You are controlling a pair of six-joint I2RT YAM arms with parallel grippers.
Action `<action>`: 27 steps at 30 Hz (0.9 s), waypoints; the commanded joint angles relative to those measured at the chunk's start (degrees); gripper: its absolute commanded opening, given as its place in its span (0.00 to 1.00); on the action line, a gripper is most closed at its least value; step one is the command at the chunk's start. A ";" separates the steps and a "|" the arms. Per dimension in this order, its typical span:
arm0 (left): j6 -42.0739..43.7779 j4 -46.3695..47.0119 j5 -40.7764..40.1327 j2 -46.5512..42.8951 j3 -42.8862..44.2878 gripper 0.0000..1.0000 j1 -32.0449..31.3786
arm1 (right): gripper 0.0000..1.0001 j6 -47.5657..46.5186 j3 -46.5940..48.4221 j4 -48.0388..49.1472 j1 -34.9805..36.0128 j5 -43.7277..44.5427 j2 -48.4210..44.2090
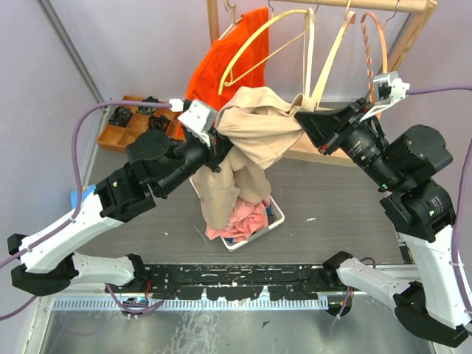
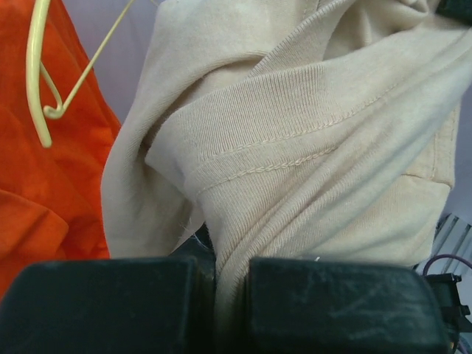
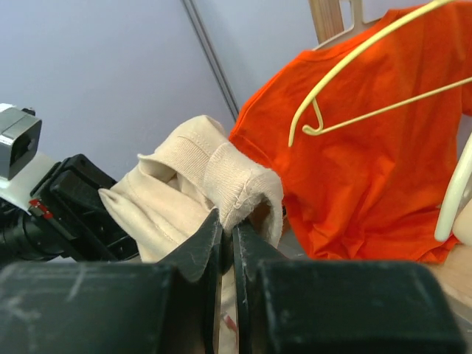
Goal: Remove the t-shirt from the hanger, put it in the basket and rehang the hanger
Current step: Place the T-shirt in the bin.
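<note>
A beige t-shirt [image 1: 258,125] is stretched between both grippers above the table, its lower part hanging down towards a basket. My left gripper [image 1: 221,138] is shut on a ribbed fold of it [image 2: 295,147], the cloth pinched between the pads [image 2: 232,273]. My right gripper [image 1: 299,118] is shut on a ribbed hem of the t-shirt [image 3: 214,169], which curls over its fingertips [image 3: 227,228]. Cream hangers [image 1: 313,51] hang on the rack just behind the shirt; whether one still touches it I cannot tell.
An orange t-shirt [image 1: 221,59] hangs behind a thin yellow hanger [image 3: 354,74] on the wooden rack [image 1: 214,18]. A white basket [image 1: 276,215] with pink clothes stands under the beige shirt. A wooden tray [image 1: 110,136] of dark parts sits at the far left.
</note>
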 commanded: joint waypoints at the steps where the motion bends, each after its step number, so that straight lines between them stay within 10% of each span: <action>1: -2.44 -1.13 -2.75 -2.94 -3.57 0.00 0.09 | 0.01 -0.51 -1.50 -1.51 -0.31 -1.57 -1.49; 27: -16.39 -0.91 -12.96 -2.11 -24.29 0.00 0.04 | 0.01 -0.21 -8.98 -9.79 -0.29 -15.72 4.13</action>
